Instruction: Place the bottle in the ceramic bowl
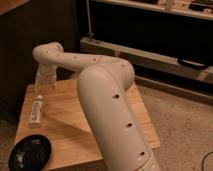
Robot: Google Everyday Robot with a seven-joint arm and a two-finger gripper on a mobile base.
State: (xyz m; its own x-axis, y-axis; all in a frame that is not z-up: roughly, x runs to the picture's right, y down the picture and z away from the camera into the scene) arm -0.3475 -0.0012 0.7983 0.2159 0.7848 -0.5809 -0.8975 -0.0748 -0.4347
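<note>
The white bottle (36, 111) lies on its side near the left edge of the wooden table (65, 125), cap toward the back. The black ceramic bowl (30, 152) sits at the table's front left corner, in front of the bottle and apart from it. My gripper (44, 84) hangs from the white arm's wrist over the back left of the table, just behind and slightly right of the bottle's cap end, a little above it. The bottle rests on the table, not lifted.
My big white arm (110, 110) crosses the middle of the view and hides much of the table's right side. A dark wall stands behind the table. A low metal shelf base (150, 60) runs along the back right. Speckled floor (185, 125) lies to the right.
</note>
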